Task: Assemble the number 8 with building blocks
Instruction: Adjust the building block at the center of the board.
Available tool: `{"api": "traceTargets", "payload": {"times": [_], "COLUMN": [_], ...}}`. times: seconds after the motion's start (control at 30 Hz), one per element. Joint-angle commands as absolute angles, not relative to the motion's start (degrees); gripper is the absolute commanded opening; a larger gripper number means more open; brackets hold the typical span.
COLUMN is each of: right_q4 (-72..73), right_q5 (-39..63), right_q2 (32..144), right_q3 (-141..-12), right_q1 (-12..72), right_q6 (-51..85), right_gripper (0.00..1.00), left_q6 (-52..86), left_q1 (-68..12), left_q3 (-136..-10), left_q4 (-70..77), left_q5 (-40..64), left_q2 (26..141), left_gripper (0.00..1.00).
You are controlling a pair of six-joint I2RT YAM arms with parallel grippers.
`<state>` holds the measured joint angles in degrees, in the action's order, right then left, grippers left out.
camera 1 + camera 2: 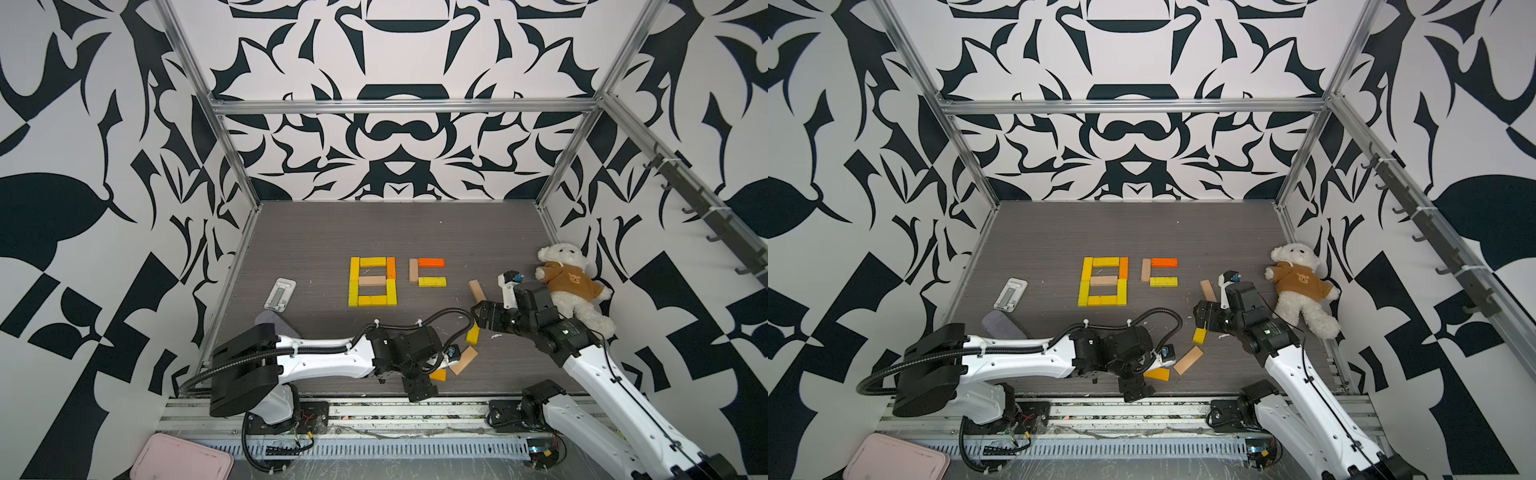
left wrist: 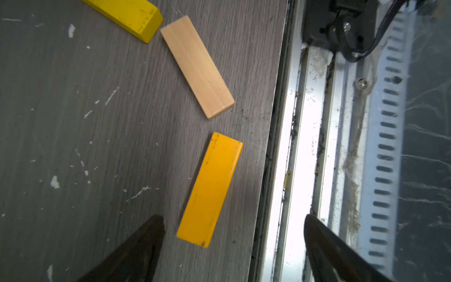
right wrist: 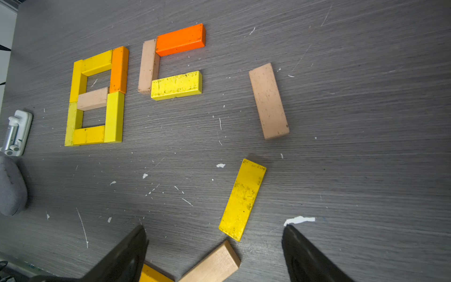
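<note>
The left claw (image 2: 233,217) gapes wide beside an amber block (image 2: 210,190), the right claw (image 3: 215,226) beside a yellow block (image 3: 242,199), neither gripping.

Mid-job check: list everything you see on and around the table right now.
finished 8: seven blocks, yellow, orange, tan, mid table
partial figure: three blocks, tan, orange, yellow, beside the 8
loose blocks: four, yellow, tan, tan, orange-yellow, near the grippers
teddy bear: one, white, brown shirt, by a side wall
gadget: one, white-silver, opposite side
grey pad: one, near it
pink tray: one, off the table
left gripper: open, by the orange-yellow block
right gripper: open, by the yellow block
</note>
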<state>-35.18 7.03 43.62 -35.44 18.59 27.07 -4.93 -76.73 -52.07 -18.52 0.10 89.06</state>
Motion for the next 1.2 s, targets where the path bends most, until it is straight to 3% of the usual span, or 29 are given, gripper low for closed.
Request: {"api": "traceTargets", "payload": {"times": [0.0,0.3,0.73,0.97,1.17], "right_q4": [-36.71,-37.4,-36.56,-36.4,-36.22], "right_q5": [5.76,7.1,7.23,7.1,6.65], "right_q2": [41.44,39.3,39.68,39.48,39.45], "right_q3": [-35.86,-35.95,-35.55,-35.33,-35.16], "right_q1": [18.9,18.9,18.9,18.9,18.9], "right_q6": [27.8,27.77,27.78,27.78,27.78], "right_gripper": [0.89,0.87,0.86,0.86,0.86], "left_q6": [-6.66,-7.01,-5.48,-0.91,3.38], "left_q1": [-77.47,-77.71,-77.64,-77.43,-76.03], "left_q3": [-54.37,-57.63,-59.19,-58.77,-56.72], "left_q4": [-20.07,-19.76,-20.49,-22.26,-23.13], "left_q5": [-3.92,-7.23,-4.43,-5.17,-6.97], "left_q2": [91.86,97.83,102.13,102.51,100.85], "left_gripper": [0.91,0.86,0.53,0.48,0.35]}}
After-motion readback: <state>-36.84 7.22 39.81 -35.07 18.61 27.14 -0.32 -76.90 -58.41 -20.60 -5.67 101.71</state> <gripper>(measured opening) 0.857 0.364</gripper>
